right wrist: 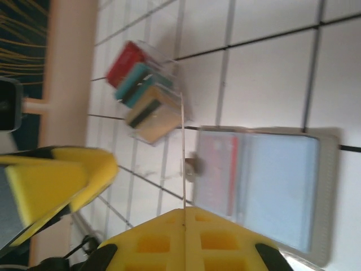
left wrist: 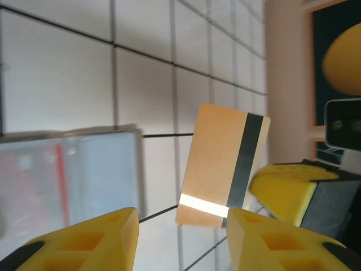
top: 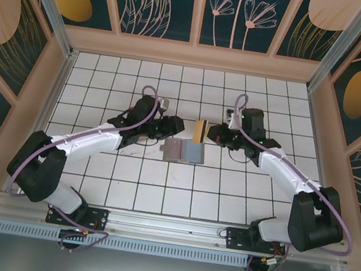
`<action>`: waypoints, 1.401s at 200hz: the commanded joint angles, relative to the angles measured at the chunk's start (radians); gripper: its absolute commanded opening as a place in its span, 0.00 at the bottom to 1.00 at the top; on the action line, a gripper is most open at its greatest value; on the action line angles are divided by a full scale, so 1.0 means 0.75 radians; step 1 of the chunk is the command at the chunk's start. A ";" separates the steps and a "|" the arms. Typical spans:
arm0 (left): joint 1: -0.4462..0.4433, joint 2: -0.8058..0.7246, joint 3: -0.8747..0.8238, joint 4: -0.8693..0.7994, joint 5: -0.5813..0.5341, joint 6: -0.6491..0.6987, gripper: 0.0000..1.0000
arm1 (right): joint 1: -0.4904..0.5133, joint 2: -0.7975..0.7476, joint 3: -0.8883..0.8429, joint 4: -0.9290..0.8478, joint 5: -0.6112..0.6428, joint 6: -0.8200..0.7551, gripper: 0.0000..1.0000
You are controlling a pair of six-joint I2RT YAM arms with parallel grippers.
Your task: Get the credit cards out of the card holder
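Note:
The card holder lies open and flat on the white tiles, a red card showing through one of its panels. My right gripper is shut on a yellow-orange credit card with a dark stripe, holding it upright above the holder. In the right wrist view that card is edge-on between the closed fingers, with the holder below. My left gripper stands open just left of the card, nothing between its fingers.
A fanned pile of red, teal and tan cards lies on the tiles to the left of the holder, under the left arm. Patterned walls with a pale frame enclose the tiled floor.

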 commanded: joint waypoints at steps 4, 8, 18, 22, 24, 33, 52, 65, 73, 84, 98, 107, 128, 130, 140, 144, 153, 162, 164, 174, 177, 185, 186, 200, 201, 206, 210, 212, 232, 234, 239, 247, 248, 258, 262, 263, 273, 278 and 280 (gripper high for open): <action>0.017 -0.015 -0.037 0.262 0.134 -0.146 0.43 | -0.009 -0.059 0.012 0.188 -0.204 0.083 0.00; 0.017 -0.012 -0.041 0.284 0.144 -0.160 0.42 | -0.009 -0.063 0.006 0.209 -0.222 0.094 0.00; 0.019 -0.005 -0.056 0.339 0.166 -0.192 0.42 | -0.009 -0.074 -0.009 0.259 -0.248 0.125 0.00; 0.020 -0.002 -0.062 0.359 0.174 -0.203 0.41 | -0.009 -0.078 -0.016 0.277 -0.259 0.135 0.00; 0.019 -0.003 -0.063 0.367 0.178 -0.208 0.41 | -0.008 -0.080 -0.019 0.287 -0.265 0.141 0.00; 0.021 0.001 -0.074 0.401 0.190 -0.227 0.39 | -0.008 -0.087 -0.034 0.322 -0.287 0.163 0.00; 0.022 -0.005 -0.099 0.484 0.213 -0.268 0.37 | -0.009 -0.097 -0.059 0.375 -0.314 0.196 0.00; 0.021 -0.011 -0.107 0.506 0.222 -0.274 0.34 | -0.009 -0.102 -0.071 0.391 -0.321 0.207 0.00; 0.021 -0.013 -0.109 0.511 0.225 -0.273 0.33 | -0.007 -0.103 -0.076 0.398 -0.322 0.212 0.00; 0.022 -0.019 -0.113 0.517 0.228 -0.274 0.28 | -0.009 -0.103 -0.081 0.400 -0.320 0.215 0.00; 0.022 -0.029 -0.130 0.550 0.238 -0.283 0.21 | -0.008 -0.103 -0.090 0.408 -0.318 0.220 0.00; 0.022 -0.040 -0.139 0.566 0.240 -0.285 0.18 | -0.007 -0.103 -0.091 0.412 -0.320 0.222 0.00; 0.022 -0.060 -0.151 0.592 0.250 -0.283 0.07 | -0.006 -0.100 -0.094 0.415 -0.318 0.220 0.00; 0.022 -0.063 -0.152 0.594 0.251 -0.282 0.06 | -0.005 -0.101 -0.094 0.415 -0.317 0.221 0.00; 0.021 -0.073 -0.152 0.596 0.255 -0.279 0.00 | -0.004 -0.100 -0.096 0.412 -0.314 0.215 0.00; 0.022 -0.078 -0.154 0.593 0.255 -0.275 0.00 | -0.003 -0.099 -0.096 0.408 -0.312 0.211 0.01; 0.022 -0.092 -0.154 0.570 0.245 -0.261 0.00 | -0.001 -0.095 -0.094 0.390 -0.309 0.196 0.19; 0.022 -0.103 -0.150 0.533 0.234 -0.236 0.00 | 0.001 -0.093 -0.095 0.370 -0.304 0.180 0.23; 0.022 -0.105 -0.149 0.526 0.231 -0.228 0.00 | 0.002 -0.093 -0.096 0.367 -0.304 0.177 0.24; 0.022 -0.117 -0.135 0.455 0.221 -0.185 0.00 | 0.003 -0.094 -0.101 0.346 -0.293 0.162 0.33; 0.021 -0.121 -0.129 0.431 0.216 -0.170 0.00 | 0.001 -0.096 -0.103 0.344 -0.290 0.158 0.34; 0.022 -0.128 -0.113 0.373 0.203 -0.126 0.00 | 0.002 -0.105 -0.110 0.340 -0.282 0.151 0.40; 0.022 -0.130 -0.111 0.361 0.202 -0.119 0.00 | 0.001 -0.106 -0.111 0.337 -0.280 0.150 0.41; 0.022 -0.140 -0.070 0.197 0.165 -0.003 0.00 | 0.003 -0.126 -0.117 0.299 -0.236 0.131 0.62; 0.022 -0.140 -0.065 0.183 0.161 0.007 0.00 | 0.003 -0.127 -0.118 0.297 -0.232 0.129 0.64; 0.021 -0.140 -0.042 0.107 0.135 0.062 0.00 | 0.001 -0.134 -0.122 0.287 -0.219 0.124 0.69; 0.022 -0.139 -0.023 0.046 0.111 0.109 0.00 | 0.002 -0.142 -0.127 0.279 -0.210 0.120 0.73; 0.021 -0.140 -0.013 0.016 0.098 0.130 0.00 | 0.002 -0.145 -0.127 0.277 -0.206 0.118 0.75; 0.022 -0.147 0.068 -0.249 -0.087 0.354 0.00 | 0.003 -0.176 -0.141 0.254 -0.178 0.096 0.86; 0.021 -0.146 0.075 -0.273 -0.111 0.375 0.00 | 0.003 -0.179 -0.142 0.252 -0.176 0.093 0.86; 0.022 -0.151 0.084 -0.320 -0.172 0.433 0.00 | 0.003 -0.183 -0.141 0.240 -0.169 0.083 0.88; 0.022 -0.158 0.123 -0.389 -0.256 0.524 0.00 | 0.003 -0.189 -0.137 0.217 -0.152 0.064 0.95; 0.021 -0.159 0.127 -0.397 -0.268 0.538 0.00 | 0.003 -0.190 -0.137 0.214 -0.150 0.062 0.95; 0.022 -0.175 0.140 -0.457 -0.362 0.667 0.00 | 0.005 -0.200 -0.136 0.193 -0.130 0.039 0.99; 0.021 -0.180 0.144 -0.477 -0.391 0.713 0.00 | 0.006 -0.204 -0.135 0.187 -0.124 0.032 0.99; 0.022 -0.181 0.144 -0.482 -0.401 0.726 0.00 | 0.004 -0.206 -0.136 0.186 -0.122 0.030 0.99; 0.022 -0.185 0.155 -0.538 -0.480 0.852 0.00 | 0.004 -0.215 -0.138 0.178 -0.107 0.013 0.99; 0.021 -0.183 0.167 -0.572 -0.512 0.917 0.00 | 0.004 -0.218 -0.139 0.177 -0.104 0.007 0.99; 0.021 -0.180 0.171 -0.586 -0.527 0.943 0.00 | 0.004 -0.219 -0.140 0.177 -0.102 0.004 0.99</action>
